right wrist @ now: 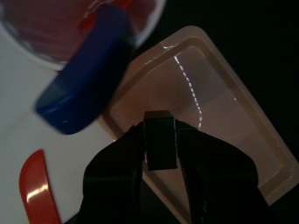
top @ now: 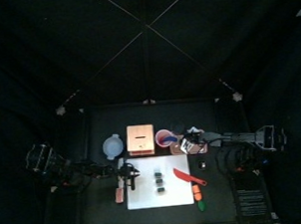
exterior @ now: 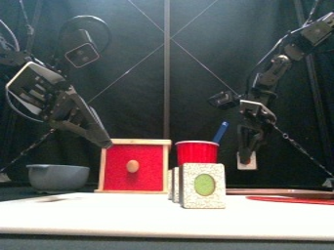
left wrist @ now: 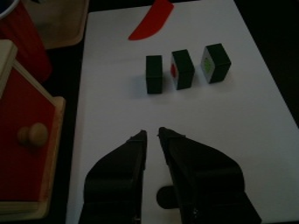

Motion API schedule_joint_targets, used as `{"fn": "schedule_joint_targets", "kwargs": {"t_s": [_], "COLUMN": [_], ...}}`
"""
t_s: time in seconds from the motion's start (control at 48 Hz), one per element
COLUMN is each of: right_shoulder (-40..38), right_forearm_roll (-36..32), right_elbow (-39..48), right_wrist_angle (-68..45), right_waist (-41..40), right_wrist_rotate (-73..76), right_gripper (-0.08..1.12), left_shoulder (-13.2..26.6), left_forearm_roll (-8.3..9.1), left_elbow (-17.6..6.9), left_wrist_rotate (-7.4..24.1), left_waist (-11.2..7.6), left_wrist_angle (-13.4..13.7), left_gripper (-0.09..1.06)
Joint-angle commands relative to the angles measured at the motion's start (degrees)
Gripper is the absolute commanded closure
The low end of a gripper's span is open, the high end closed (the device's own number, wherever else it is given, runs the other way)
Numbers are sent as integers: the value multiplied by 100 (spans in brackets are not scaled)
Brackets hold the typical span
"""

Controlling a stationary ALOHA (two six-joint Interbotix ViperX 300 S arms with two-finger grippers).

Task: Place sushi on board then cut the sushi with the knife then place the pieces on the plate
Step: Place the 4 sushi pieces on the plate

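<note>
Over the ten-o'clock corner of the pink tray (right wrist: 225, 107), the right gripper (right wrist: 160, 150) is clamping a sushi piece (right wrist: 160, 131), risking an off-rim drop.

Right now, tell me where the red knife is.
In the top view the red knife lies flat on the white cutting board, just right of the sushi pieces and in front of the red cup.

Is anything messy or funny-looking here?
Nothing is spilled or broken. The red knife lies loose on the white board near three upright sushi pieces, while the blue knife stands in the red cup.
</note>
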Motion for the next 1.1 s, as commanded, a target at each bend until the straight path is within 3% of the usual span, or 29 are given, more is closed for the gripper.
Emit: {"fn": "schedule_joint_targets", "kwargs": {"t_s": [0.021,0.542,0.812,1.104], "right_shoulder": [-88,18,0,-642], "right_forearm_roll": [26,141,132,176], "right_elbow": [26,9,-9,-26], "right_wrist_angle": [-70,-264,-246,105], "right_waist": [-44,-26,-18,448], "right_wrist_rotate": [9,35,35,35], "right_gripper": [38,32,19,18], "left_shoulder": [-35,-35,-35,-53], "left_forearm_roll": [0,0,0,0], "left_elbow": [-70,-70,-88,-97], "left_wrist_rotate": [-9,-9,-9,0], "left_waist": [9,9,18,18], "left_wrist_angle": [-26,-26,-26,-26], "left_gripper": [34,35,35,35]}}
